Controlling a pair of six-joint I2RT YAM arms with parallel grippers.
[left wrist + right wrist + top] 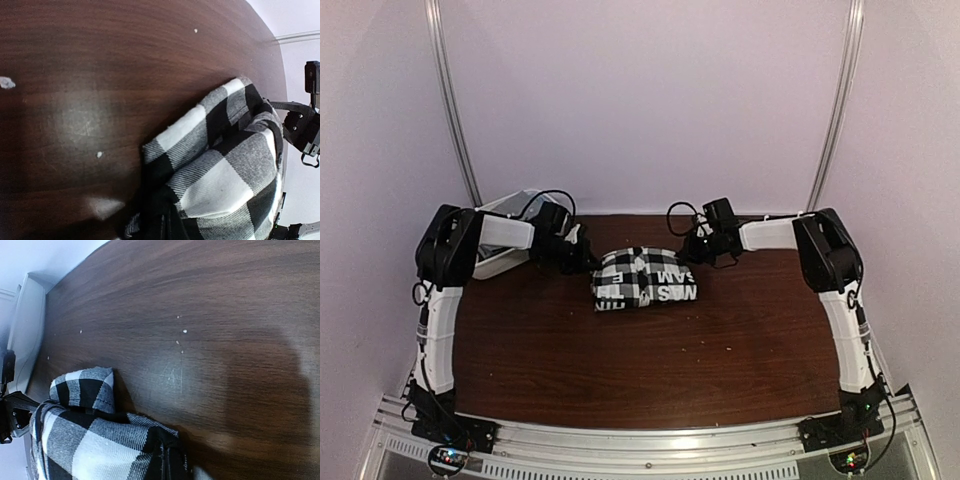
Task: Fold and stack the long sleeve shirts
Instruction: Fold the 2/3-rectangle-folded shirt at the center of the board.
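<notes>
The black-and-white checked shirt (645, 279) lies as a folded bundle at the back middle of the table, with printed letters on its near side. My left gripper (588, 258) is at its far left corner and in the left wrist view (165, 225) it is shut on a pinch of the checked cloth (225, 170). My right gripper (693, 252) is at the far right corner and in the right wrist view (172, 465) it is shut on the cloth (95, 440). The plain grey shirt is out of view.
A white plastic tub (506, 214) stands at the back left behind my left arm; its rim also shows in the right wrist view (27, 330). The dark wooden table (650, 370) stretches in front of the shirt. Pale walls close in at the back, left and right.
</notes>
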